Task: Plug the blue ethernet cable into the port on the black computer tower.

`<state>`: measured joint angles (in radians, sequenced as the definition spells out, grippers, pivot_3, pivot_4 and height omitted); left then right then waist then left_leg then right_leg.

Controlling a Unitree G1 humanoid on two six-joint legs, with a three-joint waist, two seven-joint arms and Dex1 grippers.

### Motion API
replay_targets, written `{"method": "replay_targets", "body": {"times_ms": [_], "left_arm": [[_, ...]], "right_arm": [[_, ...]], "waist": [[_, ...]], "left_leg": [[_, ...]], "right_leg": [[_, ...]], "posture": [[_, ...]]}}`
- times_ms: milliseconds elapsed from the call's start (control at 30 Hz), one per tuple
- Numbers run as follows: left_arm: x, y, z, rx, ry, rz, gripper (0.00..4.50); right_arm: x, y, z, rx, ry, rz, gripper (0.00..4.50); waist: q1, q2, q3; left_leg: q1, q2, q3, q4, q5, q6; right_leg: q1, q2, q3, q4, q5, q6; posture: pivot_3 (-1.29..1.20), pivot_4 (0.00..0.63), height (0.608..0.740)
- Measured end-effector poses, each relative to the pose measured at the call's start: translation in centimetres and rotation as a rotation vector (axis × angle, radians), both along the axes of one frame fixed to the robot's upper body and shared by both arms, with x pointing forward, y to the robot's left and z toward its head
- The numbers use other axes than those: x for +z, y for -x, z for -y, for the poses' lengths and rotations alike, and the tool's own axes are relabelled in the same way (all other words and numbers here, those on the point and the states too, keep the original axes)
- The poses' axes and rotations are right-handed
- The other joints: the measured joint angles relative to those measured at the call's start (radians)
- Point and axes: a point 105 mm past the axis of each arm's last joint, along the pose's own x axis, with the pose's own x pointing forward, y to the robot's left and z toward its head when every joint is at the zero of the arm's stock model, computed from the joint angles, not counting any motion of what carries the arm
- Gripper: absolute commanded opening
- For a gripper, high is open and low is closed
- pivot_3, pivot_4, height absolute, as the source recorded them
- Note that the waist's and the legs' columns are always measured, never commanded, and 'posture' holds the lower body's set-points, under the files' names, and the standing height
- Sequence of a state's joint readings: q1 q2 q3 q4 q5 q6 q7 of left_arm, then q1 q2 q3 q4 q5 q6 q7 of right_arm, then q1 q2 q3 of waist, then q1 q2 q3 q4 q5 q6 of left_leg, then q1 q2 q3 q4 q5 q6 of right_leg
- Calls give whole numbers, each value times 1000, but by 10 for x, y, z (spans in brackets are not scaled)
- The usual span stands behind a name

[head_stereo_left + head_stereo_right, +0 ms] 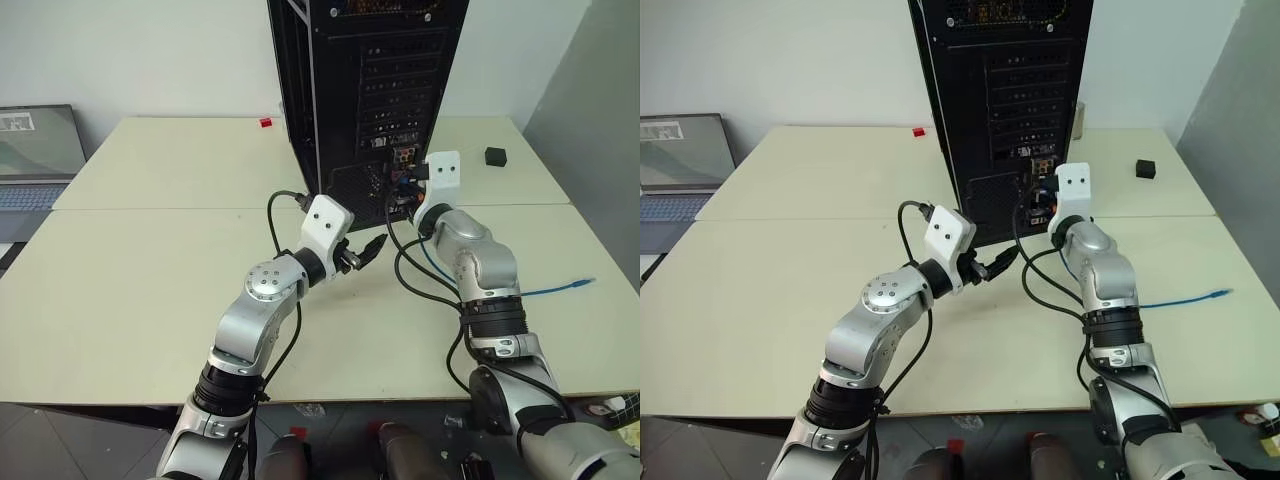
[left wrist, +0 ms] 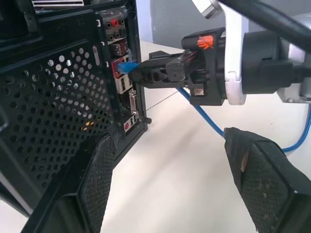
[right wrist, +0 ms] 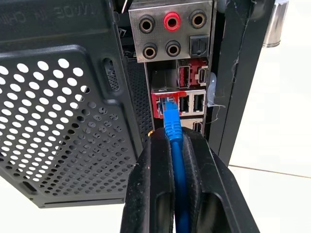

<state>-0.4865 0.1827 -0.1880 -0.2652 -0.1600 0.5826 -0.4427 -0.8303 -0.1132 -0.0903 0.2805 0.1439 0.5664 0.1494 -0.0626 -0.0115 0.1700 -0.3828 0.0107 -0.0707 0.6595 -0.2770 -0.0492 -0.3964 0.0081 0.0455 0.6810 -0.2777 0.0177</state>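
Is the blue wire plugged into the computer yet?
Cannot tell for sure: the blue ethernet cable's tip sits at the port, pinched by the right hand.

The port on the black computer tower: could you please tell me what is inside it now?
The blue ethernet cable, pinched in the right hand, has its plug tip at the port. Whether it is fully seated is hidden by the plug.

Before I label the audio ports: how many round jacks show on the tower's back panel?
5, in the right wrist view: three in the top row, black, red, black; two beneath, and. All sit above the blue ethernet cable. Others may be hidden.
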Motion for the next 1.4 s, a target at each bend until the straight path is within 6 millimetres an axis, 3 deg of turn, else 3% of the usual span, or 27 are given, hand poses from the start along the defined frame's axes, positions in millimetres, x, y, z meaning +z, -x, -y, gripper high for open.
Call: {"method": "replay_targets", "body": {"times_ms": [300,367,700,867,1000,1133,1400], "left_arm": [[0,0,-1,6,0,1,3659],[0,-1,-1,8,0,1,3672],[-2,-4,-12,40,-37,7,3672],[-3,-6,-19,46,-60,8,3672],[-5,-13,-34,78,-107,4,3672],[-3,-17,-47,99,-170,16,3672],[11,-23,-56,83,-169,33,3672]], "right_arm": [[0,-2,-2,5,-4,3,0],[0,-2,-2,9,-3,5,683],[-6,11,20,37,70,30,2656],[0,17,25,64,98,55,3844],[7,31,32,135,133,77,4477],[22,43,41,195,165,94,4477],[27,64,53,309,180,80,4477]], "waist": [[-4,0,0],[-4,0,0],[17,0,0],[20,0,0],[27,0,0],[29,1,0],[31,0,0]], "left_leg": [[0,0,1,0,0,0],[0,1,1,0,0,0],[-14,0,-1,1,0,-1],[-14,-1,-2,1,0,0],[-15,-1,-3,1,0,0],[-15,-1,-2,2,0,0],[-15,-1,-2,2,0,0]], "right_leg": [[-1,2,2,0,0,0],[-1,2,2,0,0,0],[-11,-3,-1,0,1,1],[-11,-4,-1,0,1,1],[-11,-3,-3,0,1,1],[-11,-3,-4,0,1,1],[-11,-3,-4,0,1,1]], "posture": [[0,150,740],[0,150,740],[0,150,740],[0,150,740],[0,150,740],[0,150,740],[0,150,740]]}}
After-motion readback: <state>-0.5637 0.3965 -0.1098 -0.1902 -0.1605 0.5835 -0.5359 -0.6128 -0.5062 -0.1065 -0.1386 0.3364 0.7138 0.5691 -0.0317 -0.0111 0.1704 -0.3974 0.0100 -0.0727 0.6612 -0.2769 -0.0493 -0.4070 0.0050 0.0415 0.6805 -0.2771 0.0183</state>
